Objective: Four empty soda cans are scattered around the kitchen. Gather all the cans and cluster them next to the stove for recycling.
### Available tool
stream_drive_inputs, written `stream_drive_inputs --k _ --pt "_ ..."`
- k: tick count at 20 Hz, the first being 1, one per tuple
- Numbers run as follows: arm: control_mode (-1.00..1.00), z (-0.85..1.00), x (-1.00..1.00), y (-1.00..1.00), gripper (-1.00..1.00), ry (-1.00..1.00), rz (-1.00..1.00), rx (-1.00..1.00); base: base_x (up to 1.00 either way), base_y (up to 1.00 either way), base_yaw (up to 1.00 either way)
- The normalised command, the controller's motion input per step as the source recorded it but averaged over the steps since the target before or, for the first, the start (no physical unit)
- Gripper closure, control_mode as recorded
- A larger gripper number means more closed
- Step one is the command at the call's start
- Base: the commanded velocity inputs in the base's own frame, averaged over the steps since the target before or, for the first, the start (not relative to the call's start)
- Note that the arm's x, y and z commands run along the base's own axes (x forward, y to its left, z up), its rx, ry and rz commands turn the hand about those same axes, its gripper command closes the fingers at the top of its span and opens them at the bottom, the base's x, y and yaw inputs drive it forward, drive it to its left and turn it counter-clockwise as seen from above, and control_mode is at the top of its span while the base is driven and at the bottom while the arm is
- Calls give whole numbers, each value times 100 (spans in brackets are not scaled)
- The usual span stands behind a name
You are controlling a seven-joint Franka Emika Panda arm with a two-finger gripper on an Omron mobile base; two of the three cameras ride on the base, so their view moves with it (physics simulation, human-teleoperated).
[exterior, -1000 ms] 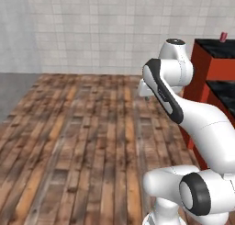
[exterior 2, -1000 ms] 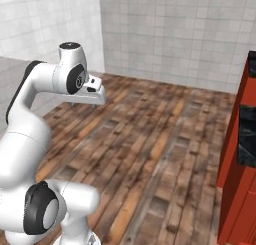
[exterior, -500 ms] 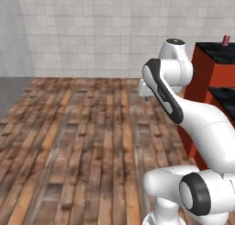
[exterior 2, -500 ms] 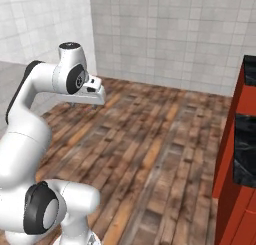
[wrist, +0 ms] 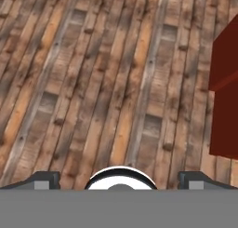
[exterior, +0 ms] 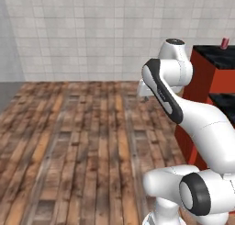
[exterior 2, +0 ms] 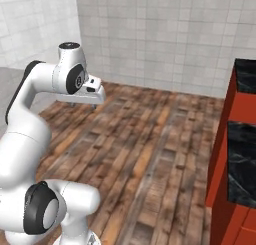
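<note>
One soda can [exterior: 224, 43], small and red, stands on the black counter top of the red cabinet [exterior: 205, 77] at the far right of the left base view. My gripper [exterior 2: 84, 104] hangs high over the wooden floor, well to the left of that cabinet. It is open with nothing between its fingers. In the hand view the gripper [wrist: 120, 178] looks down at bare floor boards, its fingertips [wrist: 44, 179] wide apart. In the left base view the gripper [exterior: 145, 94] is partly hidden behind my own arm. The stove is out of view.
A red cabinet [exterior 2: 234, 139] with black counter surfaces stands at the right edge; its corner [wrist: 226, 92] shows in the hand view. White tiled walls [exterior: 101, 31] close the room behind. Wooden floor [exterior: 78, 141] stretches to the left and ahead.
The whole picture has slid left in both base views, so the base has moved. The arm keeps its pose and the gripper stays open.
</note>
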Motion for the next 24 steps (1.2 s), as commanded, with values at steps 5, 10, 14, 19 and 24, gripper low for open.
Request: stream_drive_inputs --k 5,10,14,19,24 --pt "100 0 0 0 -100 0 0 0 54 -2 -12" --pt "100 0 0 0 -100 0 0 0 59 -1 -6" --pt "100 0 0 0 -100 0 0 0 62 0 -3" --pt "100 0 0 0 -100 0 0 0 61 0 -5" --pt "100 0 0 0 -100 0 0 0 60 0 -7"
